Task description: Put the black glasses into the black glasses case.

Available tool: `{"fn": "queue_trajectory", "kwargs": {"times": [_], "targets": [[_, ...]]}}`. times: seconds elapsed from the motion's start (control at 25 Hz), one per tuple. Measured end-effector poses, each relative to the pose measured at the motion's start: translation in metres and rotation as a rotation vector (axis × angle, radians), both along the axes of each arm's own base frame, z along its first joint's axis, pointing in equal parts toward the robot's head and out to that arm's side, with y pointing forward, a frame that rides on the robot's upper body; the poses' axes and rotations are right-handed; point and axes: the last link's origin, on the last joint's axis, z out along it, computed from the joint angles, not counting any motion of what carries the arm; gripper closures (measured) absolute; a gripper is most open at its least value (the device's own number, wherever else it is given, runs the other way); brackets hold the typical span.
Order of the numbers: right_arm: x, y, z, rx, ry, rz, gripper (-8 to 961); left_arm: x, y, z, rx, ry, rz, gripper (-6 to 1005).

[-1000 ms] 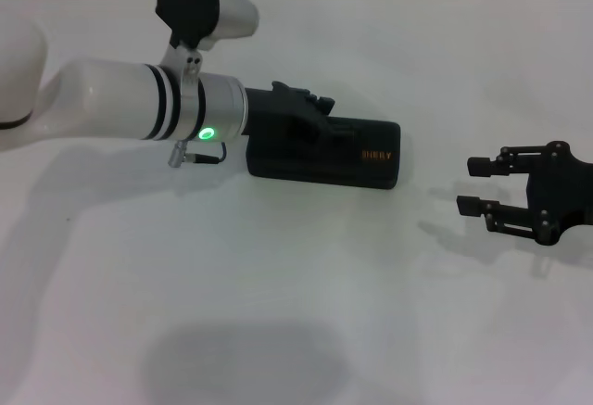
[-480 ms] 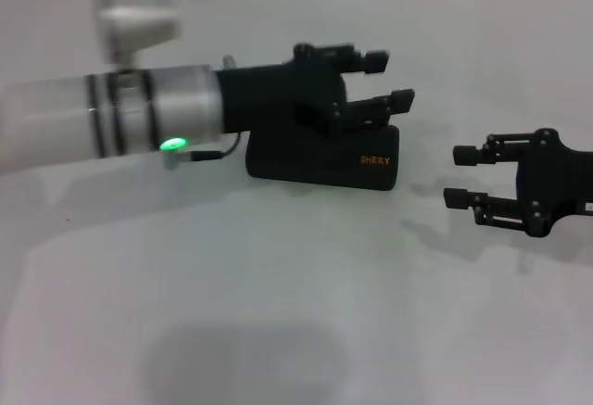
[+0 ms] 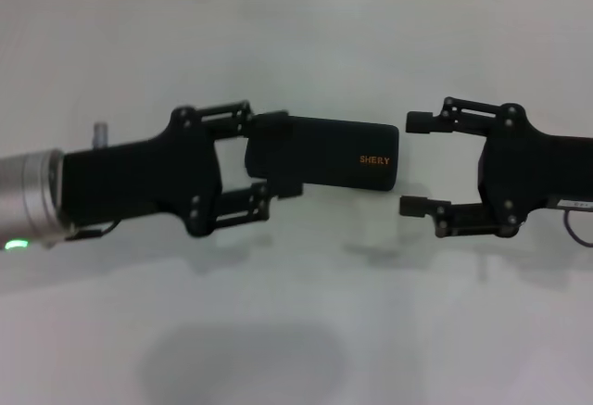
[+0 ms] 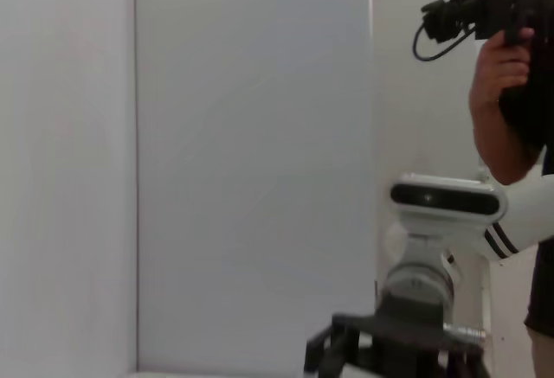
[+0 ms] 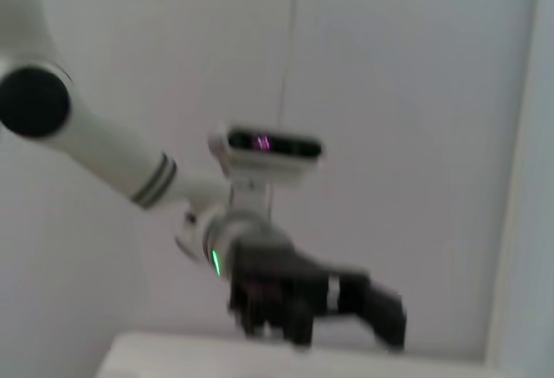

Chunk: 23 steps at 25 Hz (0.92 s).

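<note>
Black glasses case (image 3: 324, 153): closed, table centre; glasses unseen. Left gripper (image 3: 269, 157) at 9 o'clock, fingers apart high above its end. Right gripper (image 3: 412, 164) at 3 o'clock, spread, empty. Risk: one-sided push slides case.

Matt black glasses case (image 3: 324, 153) on smooth white table (image 3: 296, 312)

Glasses case (image 3: 324, 155) lies closed on bench (image 3: 296, 331), centre. My left end effector (image 3: 269, 155) is high above its left end; my right end effector (image 3: 412, 164) sits just right of its right end, apart.
</note>
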Motion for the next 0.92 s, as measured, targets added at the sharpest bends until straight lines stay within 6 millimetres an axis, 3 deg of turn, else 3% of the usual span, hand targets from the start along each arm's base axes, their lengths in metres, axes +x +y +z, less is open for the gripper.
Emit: {"fn": "queue_trajectory", "kwargs": {"times": [0.16, 0.32, 0.52, 0.92], "targets": [[-0.013, 0.004, -0.010, -0.025, 0.036, 0.050, 165, -0.014, -0.011, 0.002, 0.015, -0.005, 0.047, 365], [-0.021, 0.007, -0.020, -0.045, 0.030, 0.070, 165, -0.021, -0.017, 0.003, 0.045, -0.014, 0.073, 320], [-0.021, 0.006, -0.023, -0.036, 0.027, 0.083, 165, -0.023, -0.021, 0.003, 0.066, -0.013, 0.059, 107], [-0.018, 0.005, -0.022, -0.017, 0.028, 0.082, 165, -0.019, -0.018, 0.003, 0.089, -0.022, 0.042, 115]]}}
